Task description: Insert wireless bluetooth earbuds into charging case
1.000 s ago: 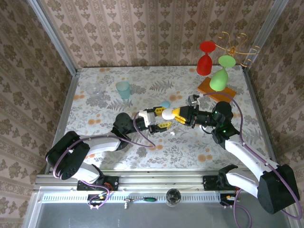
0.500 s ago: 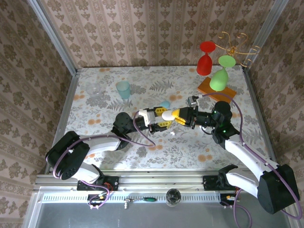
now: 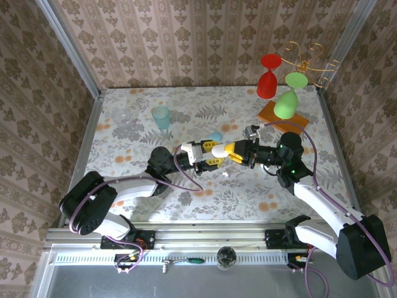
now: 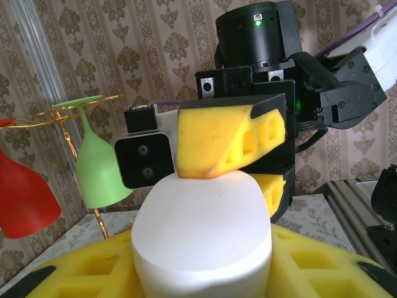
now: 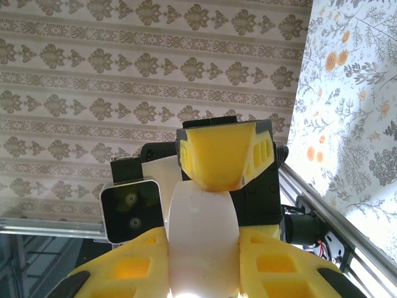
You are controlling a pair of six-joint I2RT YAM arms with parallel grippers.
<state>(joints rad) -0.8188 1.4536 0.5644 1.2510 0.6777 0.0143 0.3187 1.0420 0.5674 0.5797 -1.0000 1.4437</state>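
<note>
Charging case point(image 3: 219, 149): white, smooth, pebble-shaped, matte plastic. It is hanging above the middle of the bench point(image 3: 205, 198), gripped from both sides.

Left gripper point(image 3: 213, 153): black body, yellow ribbed fingers point(image 4: 87, 273) with hollow cut-outs. It is clamping the case's left end, with one finger pressing on each flank.

Right gripper point(image 3: 231, 151): same build. It is clamping the case's opposite end, and one yellow wedge-shaped finger point(image 4: 223, 139) is bearing down on the case's rounded top.

Earbud point(image 3: 224, 174): one tiny white plastic piece. It is lying on the bench just nearward of the two grippers, apart from both.

Bench covering: pale floral print with orange blossoms and grey-green leaves, lying flat.

Pale blue piece point(image 3: 215, 136): small and rounded, sitting just beyond the grippers; its nature cannot be told.

Teal tumbler point(image 3: 160, 116): translucent, standing upright at the far left.

Clear glass point(image 3: 122, 117): low and transparent, standing left of the tumbler.

Gold wire rack point(image 3: 308, 60): curled arms on an orange base point(image 3: 282, 115), standing at the far right.

Red goblet point(image 3: 268, 77) and green goblet point(image 3: 288, 99): glossy, hanging upside down from the rack.
</note>
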